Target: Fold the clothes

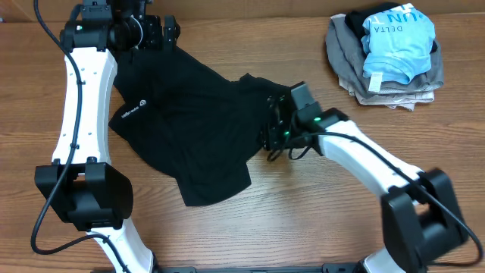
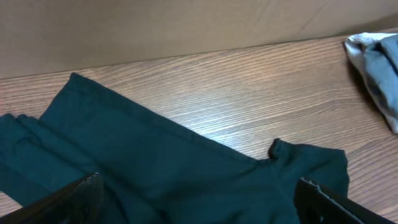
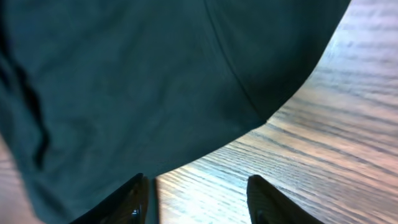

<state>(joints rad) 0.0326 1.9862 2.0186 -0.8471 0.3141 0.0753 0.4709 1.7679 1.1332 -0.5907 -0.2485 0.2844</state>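
From overhead, the black garment (image 1: pixel 189 114) lay crumpled and spread across the middle of the wooden surface (image 1: pixel 303 220), running from the far left corner down toward the near centre. A small white logo (image 1: pixel 130 114) showed on its left part. The left tool (image 1: pixel 168 30) sat at the garment's far edge, at the top of the frame. The right tool (image 1: pixel 273 133) was at the garment's right edge, where the cloth bunched. Well apart, in the far right corner, stood a pile of folded clothes (image 1: pixel 379 87) with a light blue shirt (image 1: pixel 398 34) on top.

In the left wrist view, the left tool (image 2: pixel 198 180) stood wide, its two fingers (image 2: pixel 78 198) at the bottom corners of the frame with nothing gripped between them. The black garment (image 2: pixel 155 168) lay flat below and ahead of it, a straight hem running diagonally across the surface (image 2: pixel 249 81). Grey fabric (image 2: pixel 379 68) showed at the right edge.

In the right wrist view, the right tool (image 3: pixel 199 186) was partly spread, jaws apart and holding nothing; bare surface (image 3: pixel 323 143) showed in the gap. The black garment (image 3: pixel 155 74) filled the upper left, its curved edge lying just beyond the fingertips (image 3: pixel 140 194).
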